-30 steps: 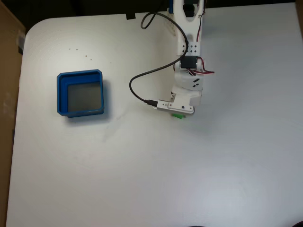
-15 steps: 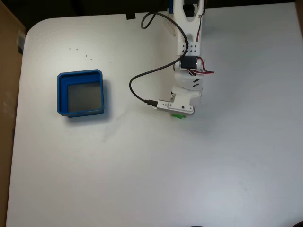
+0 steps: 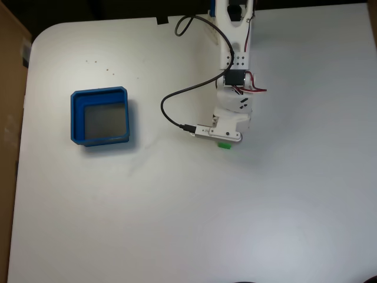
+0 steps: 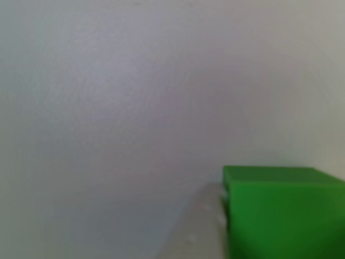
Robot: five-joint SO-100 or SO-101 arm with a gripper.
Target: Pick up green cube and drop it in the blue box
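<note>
Pincer closed further, cube shifted slightly: pincer (image 3: 225, 141) over green cube (image 3: 225, 144), grip unclear; black cable (image 3: 171, 100) alongside.

desk (image 3: 177, 224): plain white, a few tiny dark specks near its upper left | blue box (image 3: 75, 118): bright blue walls, grey floor | green cube (image 3: 225, 145): plain bright green, also in the other view (image 4: 283, 213) | arm (image 3: 235, 53): white, black cable (image 3: 177, 97), red wires (image 3: 254, 88) | cardboard (image 3: 9, 82): brown
</note>
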